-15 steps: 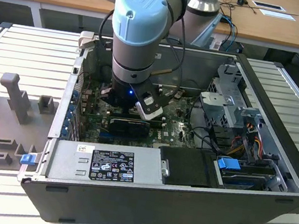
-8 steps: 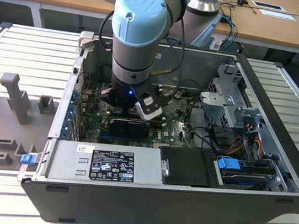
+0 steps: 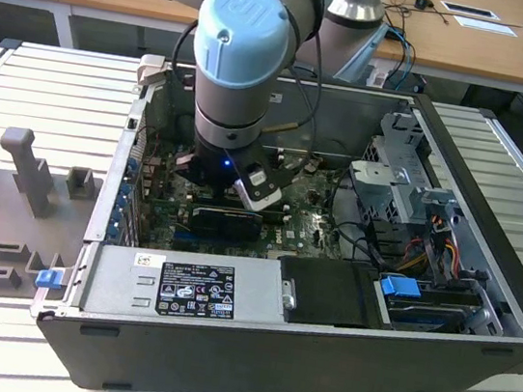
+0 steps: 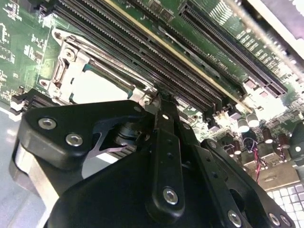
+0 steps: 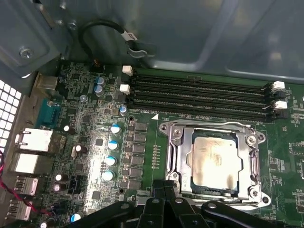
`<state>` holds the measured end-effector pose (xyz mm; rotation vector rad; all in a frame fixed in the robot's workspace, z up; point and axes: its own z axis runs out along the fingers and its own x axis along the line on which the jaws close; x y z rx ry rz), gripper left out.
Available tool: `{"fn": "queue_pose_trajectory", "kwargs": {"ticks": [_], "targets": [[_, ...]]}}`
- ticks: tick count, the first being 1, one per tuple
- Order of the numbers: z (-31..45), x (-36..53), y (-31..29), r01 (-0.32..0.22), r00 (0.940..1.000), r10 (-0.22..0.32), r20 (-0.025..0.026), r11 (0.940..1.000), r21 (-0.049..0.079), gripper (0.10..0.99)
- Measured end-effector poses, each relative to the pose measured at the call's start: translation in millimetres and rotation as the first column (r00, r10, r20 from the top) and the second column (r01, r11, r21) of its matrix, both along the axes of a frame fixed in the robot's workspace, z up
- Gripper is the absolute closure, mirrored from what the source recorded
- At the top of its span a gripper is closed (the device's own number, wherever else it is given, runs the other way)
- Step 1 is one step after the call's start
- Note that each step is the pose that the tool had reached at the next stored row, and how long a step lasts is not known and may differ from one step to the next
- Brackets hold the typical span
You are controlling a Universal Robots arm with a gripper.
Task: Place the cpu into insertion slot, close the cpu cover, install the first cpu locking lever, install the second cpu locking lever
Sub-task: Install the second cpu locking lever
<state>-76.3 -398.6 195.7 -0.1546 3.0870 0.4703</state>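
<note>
The cpu [image 5: 213,159], a pale silver square, lies in the insertion slot [image 5: 172,132] on the green board. The cpu cover [image 5: 183,159], a dull metal frame, lies flat around it, and a thin wire lever [image 5: 209,124] runs along the socket's edge by the memory slots. In the second wrist view the cpu [image 4: 97,88] shows just past my black fingers. My gripper [image 5: 165,191] sits low at the socket's edge with its fingers pressed together; I cannot tell whether anything thin is between them. In the exterior view the gripper [image 3: 242,198] reaches down inside the open computer case.
Long black memory slots [image 5: 199,92] run beside the socket. Blue-topped capacitors [image 5: 114,145] and rear ports [image 5: 33,140] stand on the other side. A black cable [image 5: 104,28] loops by the case wall. The power supply [image 3: 180,287] and drive cage [image 3: 408,192] hem the arm in.
</note>
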Motion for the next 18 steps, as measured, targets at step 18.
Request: {"fn": "queue_pose_trajectory", "kwargs": {"ticks": [18], "targets": [[37.7,-0.5,0.0,0.0,1.0,0.0,0.0,1.0,0.0,0.98]]}}
